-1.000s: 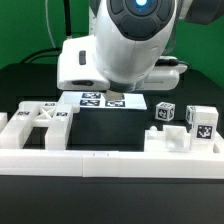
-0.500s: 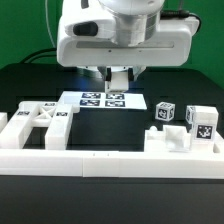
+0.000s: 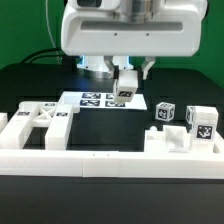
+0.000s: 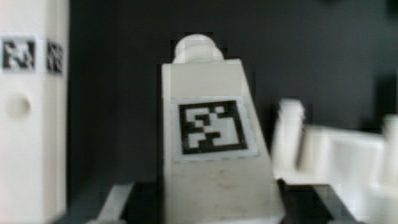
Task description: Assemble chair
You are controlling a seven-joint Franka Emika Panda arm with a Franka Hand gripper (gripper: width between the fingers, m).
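Gripper (image 3: 127, 72): jaws narrow, closed on a white bar (image 3: 125, 86). The bar hangs below the hand, slightly tilted and clear of the table (image 3: 30, 85), just in front of the marker board (image 3: 98, 100).

Wrist view: the bar (image 4: 210, 130) fills the middle, with its square tag facing the camera and a rounded peg at its far end. The jaws grasp it near its upper end. How deep it sits between them, I cannot tell.

Other chair parts, all lying on the table and well apart from the bar:
- flat panels (image 3: 40, 120) on the exterior view's left, just behind the border rail (image 3: 100, 162)
- two small blocks (image 3: 163, 112) (image 3: 203, 120) on the exterior view's right
- a low piece (image 3: 170, 140) in front of the blocks, against the rail

Judgement: the step in hand is carrying the bar to its mating part; most of the assembly is not yet done.

To do it well:
- Hold the clamp firm, since a high, narrow grip lets a long bar swing.
- Take the tilt out before descending, so the peg goes in square rather than at an angle.
- Line the peg up above its socket first, then lower slowly and press only once it is seated.
- The socket may be the round hole at the wrist view's left, so it should be brought into clear sight before committing.
- Stay clear of the loose blocks on the way.
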